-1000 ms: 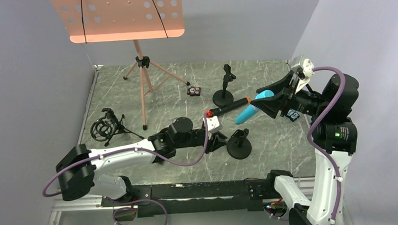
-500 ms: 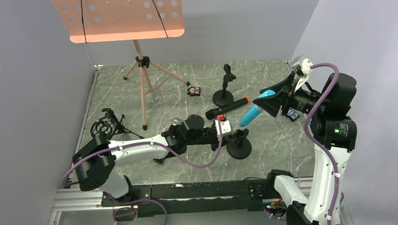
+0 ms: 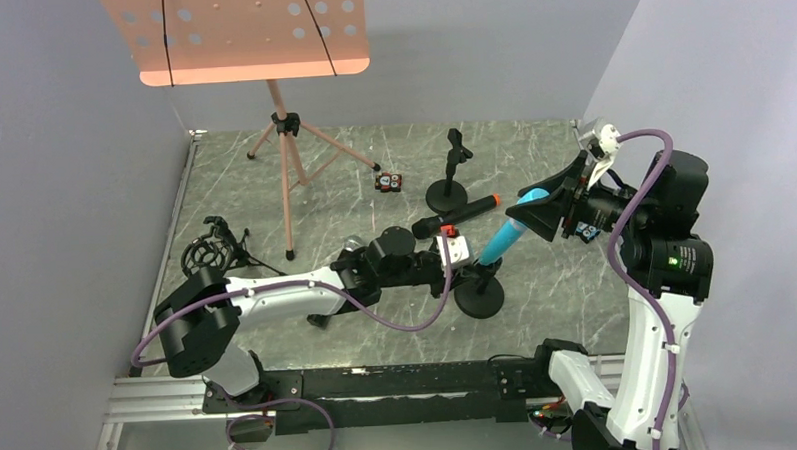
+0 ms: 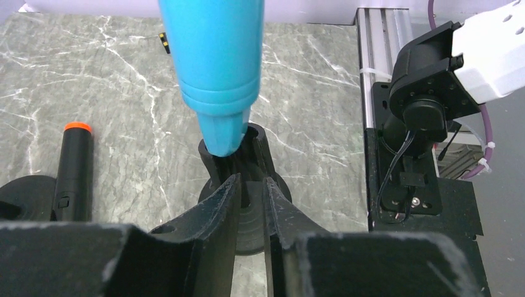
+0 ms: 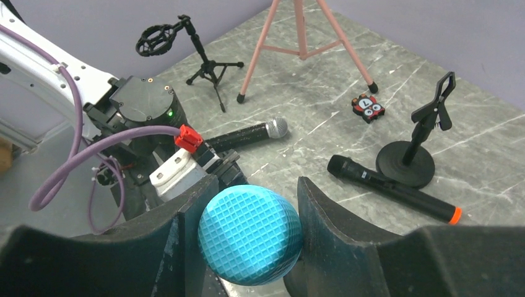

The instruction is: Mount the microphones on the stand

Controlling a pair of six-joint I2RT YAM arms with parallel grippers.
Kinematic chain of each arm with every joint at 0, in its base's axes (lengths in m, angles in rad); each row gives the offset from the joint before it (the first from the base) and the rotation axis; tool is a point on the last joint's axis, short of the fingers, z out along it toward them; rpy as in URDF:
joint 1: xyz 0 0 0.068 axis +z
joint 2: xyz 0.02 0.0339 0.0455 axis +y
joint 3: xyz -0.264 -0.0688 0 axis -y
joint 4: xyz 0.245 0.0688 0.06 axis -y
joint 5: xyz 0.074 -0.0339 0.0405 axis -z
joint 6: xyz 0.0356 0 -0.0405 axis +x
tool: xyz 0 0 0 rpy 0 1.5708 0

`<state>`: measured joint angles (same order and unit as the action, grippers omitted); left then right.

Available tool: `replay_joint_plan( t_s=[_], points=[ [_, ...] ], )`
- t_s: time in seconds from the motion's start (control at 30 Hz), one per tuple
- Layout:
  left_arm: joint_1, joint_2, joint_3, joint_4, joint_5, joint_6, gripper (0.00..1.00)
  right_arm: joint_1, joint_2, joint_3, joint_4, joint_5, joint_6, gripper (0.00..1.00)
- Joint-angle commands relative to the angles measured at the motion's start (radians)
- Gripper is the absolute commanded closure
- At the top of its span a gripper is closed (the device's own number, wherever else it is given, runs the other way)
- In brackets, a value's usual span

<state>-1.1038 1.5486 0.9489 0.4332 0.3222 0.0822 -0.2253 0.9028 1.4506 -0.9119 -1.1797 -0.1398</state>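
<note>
My right gripper (image 3: 536, 213) is shut on the bright blue microphone (image 3: 503, 233) near its mesh head (image 5: 251, 235) and holds it slanted. Its tail tip (image 4: 224, 139) sits in the clip (image 4: 251, 148) of the near round-base stand (image 3: 479, 297). My left gripper (image 3: 468, 266) is slightly open at that stand's clip, with no post between its fingers (image 4: 213, 207). The black microphone with the orange end (image 3: 454, 216) lies on the table behind. The black microphone with the silver mesh head (image 5: 247, 135) lies by the left arm, mostly hidden in the top view.
A second round-base stand (image 3: 447, 191) with an empty clip stands further back. A pink music stand (image 3: 283, 139) is at the back left, a small tripod with a shock mount (image 3: 213, 253) at the left, and a small red and black toy (image 3: 389, 182) mid-back.
My left gripper has shifted a little to the right at the near stand. My right gripper has brought the blue microphone down and left until its tail meets the clip.
</note>
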Motion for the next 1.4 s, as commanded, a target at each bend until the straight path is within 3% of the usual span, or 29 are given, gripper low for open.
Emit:
replay_joint_plan(
  t_s=[0.0, 0.37, 0.63, 0.73, 0.93, 1.37],
  points=[
    [-0.012, 0.006, 0.001, 0.056, -0.053, -0.033, 0.72, -0.005, -0.001, 0.055, -0.070, 0.008, -0.047, 0.93],
    [-0.038, -0.001, -0.031, 0.067, -0.129, -0.072, 0.69, -0.005, -0.019, 0.056, -0.038, 0.084, -0.011, 0.93],
    [-0.039, -0.163, -0.117, 0.104, -0.197, -0.169, 0.67, -0.005, -0.009, 0.046, -0.009, 0.024, 0.011, 0.93],
    [-0.039, -0.189, -0.111, 0.080, -0.184, -0.175, 0.73, -0.005, -0.013, 0.036, 0.006, 0.011, 0.022, 0.93],
    [-0.039, -0.154, -0.056, 0.015, -0.161, -0.162, 0.96, -0.005, -0.010, 0.039, -0.003, -0.003, 0.017, 0.93],
    [-0.047, -0.053, 0.009, -0.007, -0.139, -0.171, 0.95, -0.004, -0.014, 0.011, 0.007, 0.008, 0.015, 0.93]
  ],
)
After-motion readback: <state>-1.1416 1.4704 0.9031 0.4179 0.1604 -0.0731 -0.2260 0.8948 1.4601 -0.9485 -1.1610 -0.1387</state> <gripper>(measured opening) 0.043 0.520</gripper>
